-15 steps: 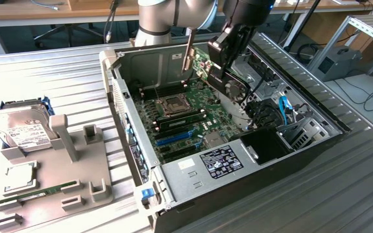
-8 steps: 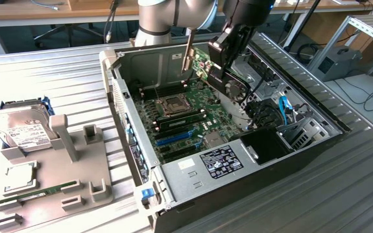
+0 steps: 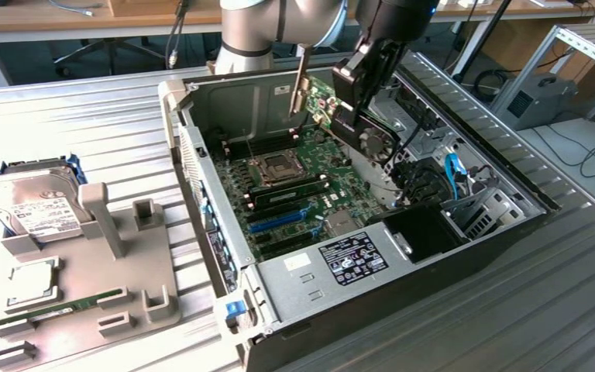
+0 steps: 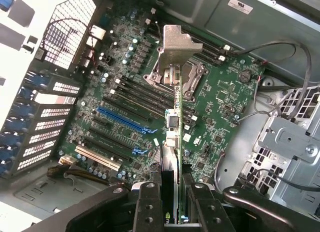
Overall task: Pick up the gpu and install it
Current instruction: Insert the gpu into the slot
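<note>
One card is in play: the gpu (image 4: pixel 178 127) is held edge-on between the fingers of the end effector (image 4: pixel 177 212), which is clenched on the card's near end. The card hangs in the air above the motherboard (image 4: pixel 225 101), inside the open computer case (image 3: pixel 204 101) and apart from the board. Its silver bracket (image 4: pixel 176 44) is at the end far from the grip. In the exterior view its black fan (image 3: pixel 376 143) shows on one face.

The pick-up looks done, and the work seems to be in the carry-and-align part of installing. The card sits in no slot yet, and it does not look lined up with the long blue slot (image 4: pixel 125 123) on the motherboard. Seating it probably calls for three things:
- bringing the card's connector edge along that slot;
- keeping the card square to the motherboard;
- getting the bracket to meet the case's rear openings (image 4: pixel 30 117) before any press.
</note>
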Robot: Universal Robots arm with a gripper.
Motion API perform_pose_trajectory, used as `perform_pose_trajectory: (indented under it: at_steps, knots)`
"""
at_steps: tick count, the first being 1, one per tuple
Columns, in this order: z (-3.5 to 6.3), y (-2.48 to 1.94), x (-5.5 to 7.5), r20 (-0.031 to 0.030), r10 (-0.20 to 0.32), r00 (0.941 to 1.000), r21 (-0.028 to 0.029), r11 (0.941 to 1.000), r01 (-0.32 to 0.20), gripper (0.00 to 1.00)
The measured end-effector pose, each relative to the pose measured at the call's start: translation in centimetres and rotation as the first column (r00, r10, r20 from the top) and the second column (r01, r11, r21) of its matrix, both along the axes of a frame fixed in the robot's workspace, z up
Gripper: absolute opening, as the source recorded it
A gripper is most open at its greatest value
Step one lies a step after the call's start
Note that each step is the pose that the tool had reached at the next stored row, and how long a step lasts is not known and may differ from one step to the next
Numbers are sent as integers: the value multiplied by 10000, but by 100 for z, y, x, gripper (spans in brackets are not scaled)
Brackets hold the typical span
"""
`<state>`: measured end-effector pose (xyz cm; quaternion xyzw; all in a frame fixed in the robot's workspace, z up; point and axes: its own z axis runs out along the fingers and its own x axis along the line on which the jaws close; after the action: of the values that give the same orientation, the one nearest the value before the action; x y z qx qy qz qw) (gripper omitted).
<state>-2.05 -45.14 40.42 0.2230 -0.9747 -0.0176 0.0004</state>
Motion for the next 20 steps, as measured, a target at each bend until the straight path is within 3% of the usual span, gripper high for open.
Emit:
perform_pose_trajectory:
  at_steps: [20]
  knots:
    - [-2,0,0,0,300,9995,0,9995,-300,26]
